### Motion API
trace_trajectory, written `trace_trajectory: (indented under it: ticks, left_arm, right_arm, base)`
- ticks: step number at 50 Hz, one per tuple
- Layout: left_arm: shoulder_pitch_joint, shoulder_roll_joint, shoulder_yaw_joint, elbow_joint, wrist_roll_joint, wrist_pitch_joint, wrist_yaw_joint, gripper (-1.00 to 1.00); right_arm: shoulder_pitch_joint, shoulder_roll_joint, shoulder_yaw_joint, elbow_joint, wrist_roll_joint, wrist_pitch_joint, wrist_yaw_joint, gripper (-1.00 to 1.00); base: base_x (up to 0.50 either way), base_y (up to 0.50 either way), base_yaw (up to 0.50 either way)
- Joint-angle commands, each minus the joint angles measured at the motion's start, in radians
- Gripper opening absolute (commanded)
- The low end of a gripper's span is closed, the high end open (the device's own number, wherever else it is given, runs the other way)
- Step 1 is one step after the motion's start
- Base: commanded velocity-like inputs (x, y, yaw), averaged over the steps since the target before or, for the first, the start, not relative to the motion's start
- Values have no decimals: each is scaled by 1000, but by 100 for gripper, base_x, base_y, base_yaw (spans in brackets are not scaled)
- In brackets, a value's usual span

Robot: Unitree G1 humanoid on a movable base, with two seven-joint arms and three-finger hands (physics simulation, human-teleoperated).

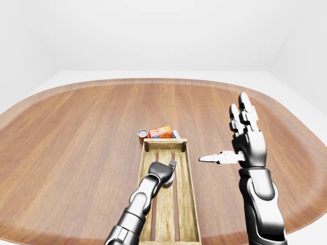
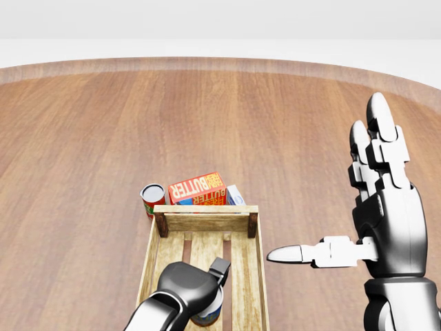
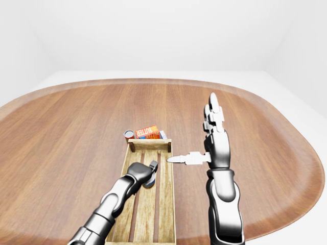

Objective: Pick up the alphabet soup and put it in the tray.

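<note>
**Placement step: can over tray, release pending**

I hold the alphabet soup with the left robot hand, fingers clamped round the can, inside the tray near the middle of its length. I cannot tell whether the can rests on the slats. The right robot hand stands open, fingers close together, at the tray's 3 o'clock, clear of it. Next move: lower until seated, open the fingers, withdraw upward without tipping the can.
</note>
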Motion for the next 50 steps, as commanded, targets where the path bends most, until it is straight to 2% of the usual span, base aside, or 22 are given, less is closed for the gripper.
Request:
trace_trajectory:
  ticks: [1,2,3,7,13,20,25,33,38,41,48,50]
  left_arm:
    - [-31,-7,13,42,-22,0,35,-78]
    - [-34,-6,12,49,-20,0,38,25]
    - [-36,-5,11,53,-15,0,40,100]
    - [-34,-5,19,17,-30,0,14,100]
    - [-28,2,11,22,-14,0,26,100]
    - [-25,3,19,-15,-23,0,6,100]
    - [-2,4,42,-198,-95,0,-91,100]
    - [27,22,64,-379,-153,0,-188,100]
    - [50,35,89,-515,-205,0,-255,100]
    - [57,44,120,-628,-260,0,-323,100]
    - [17,87,207,-745,-321,0,-328,100]
    - [13,94,214,-756,-330,0,-328,100]
  right_arm:
    - [4,2,2,0,0,0,0,100]
    - [3,1,2,-2,1,0,0,100]
    - [2,0,0,-2,-2,0,-3,100]
    - [5,2,-1,-6,0,0,-3,100]
    - [7,3,6,-5,-2,0,-2,100]
    - [5,4,9,1,-1,0,-2,100]
    - [5,4,9,6,0,0,-3,100]
    - [3,3,8,4,-2,0,-4,100]
    - [-1,2,9,9,-6,0,-7,100]
    - [-4,3,12,10,-7,0,-8,100]
    - [-9,2,10,12,-10,0,-13,100]
    - [-10,1,10,9,-9,0,-13,100]
  base:
    - [0,0,0]
    - [0,0,0]
    - [0,0,0]
    - [0,0,0]
    - [0,0,0]
    - [0,0,0]
    - [0,0,0]
    - [0,0,0]
    - [0,0,0]
    - [0,0,0]
    - [0,0,0]
    - [0,0,0]
